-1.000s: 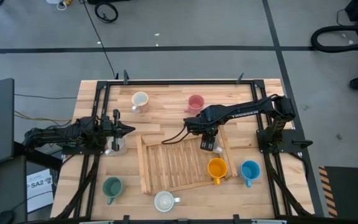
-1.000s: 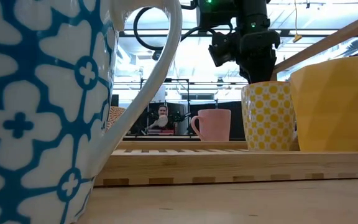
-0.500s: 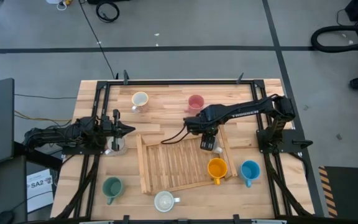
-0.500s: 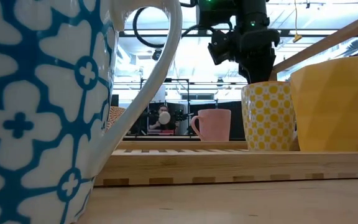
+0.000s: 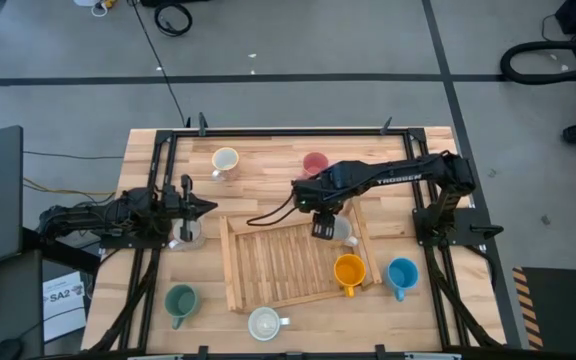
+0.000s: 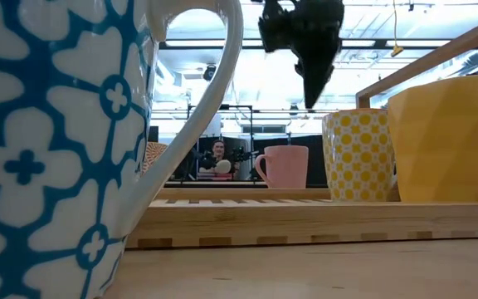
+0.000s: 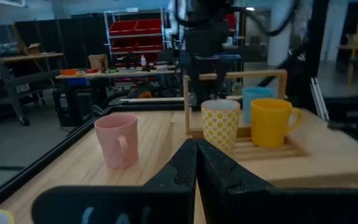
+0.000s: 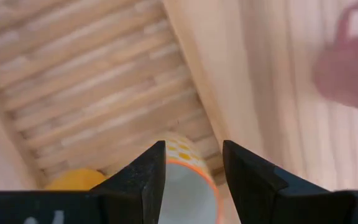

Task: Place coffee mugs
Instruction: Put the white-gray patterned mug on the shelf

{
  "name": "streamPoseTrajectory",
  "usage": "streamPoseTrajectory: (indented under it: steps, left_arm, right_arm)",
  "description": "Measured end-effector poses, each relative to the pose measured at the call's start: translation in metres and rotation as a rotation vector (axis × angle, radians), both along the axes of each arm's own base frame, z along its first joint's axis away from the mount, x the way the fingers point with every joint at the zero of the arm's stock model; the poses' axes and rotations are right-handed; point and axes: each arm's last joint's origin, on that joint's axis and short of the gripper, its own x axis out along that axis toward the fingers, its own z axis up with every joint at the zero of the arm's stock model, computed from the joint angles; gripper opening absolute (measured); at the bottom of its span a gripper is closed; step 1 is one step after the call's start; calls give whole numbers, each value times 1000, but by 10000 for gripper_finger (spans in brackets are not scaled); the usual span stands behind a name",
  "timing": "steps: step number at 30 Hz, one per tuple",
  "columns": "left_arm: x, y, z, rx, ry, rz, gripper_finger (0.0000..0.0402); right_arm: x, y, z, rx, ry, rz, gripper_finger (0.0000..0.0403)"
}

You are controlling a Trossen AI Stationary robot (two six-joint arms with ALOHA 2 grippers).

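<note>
The right gripper (image 5: 321, 226) hangs over the far right corner of the wooden tray (image 5: 268, 270). Its jaws stand open and hold nothing. The yellow dotted mug (image 5: 343, 231) stands upright on the tray, just beside the gripper, and it looks like it was just set down. The step now seems to be to lift away cleanly. It is best to go straight up first, so the fingers (image 8: 143, 171) do not bump the mug's rim or tip it over. Only then turn toward the next mug.

The orange mug (image 5: 349, 271) is also on the tray, at its near right corner, close to the dotted mug. The blue mug (image 5: 402, 274) sits just right of the tray. The pink mug (image 5: 315, 164) is beyond the tray's far edge and is the nearest one left to fetch. The cream mug (image 5: 225, 160) is off past the far left corner. The green mug (image 5: 180, 300) and a white mug (image 5: 264, 323) wait by the near side.

The left gripper (image 5: 200, 208) rests left of the tray, jaws shut and empty, with a pale mug (image 5: 185, 235) right by it. The tray's raised frame could catch a low arm.
</note>
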Motion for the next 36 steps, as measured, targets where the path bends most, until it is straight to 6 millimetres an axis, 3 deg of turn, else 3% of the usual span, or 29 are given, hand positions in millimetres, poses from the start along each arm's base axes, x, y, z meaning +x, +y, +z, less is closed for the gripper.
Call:
streamPoseTrajectory:
  steps: [10, 19, 36]
  left_arm:
    - [-1, 1, 6, -27, -66, 22, 14]
    - [-2, 2, 13, -87, -145, 57, 24]
    - [-4, 5, 19, -168, -236, 157, 211]
  right_arm:
    - [11, 24, 7, 109, -129, 84, 164]
    - [10, 32, 7, 110, -128, 105, 164]
    - [11, 32, 7, 108, -141, 104, 165]
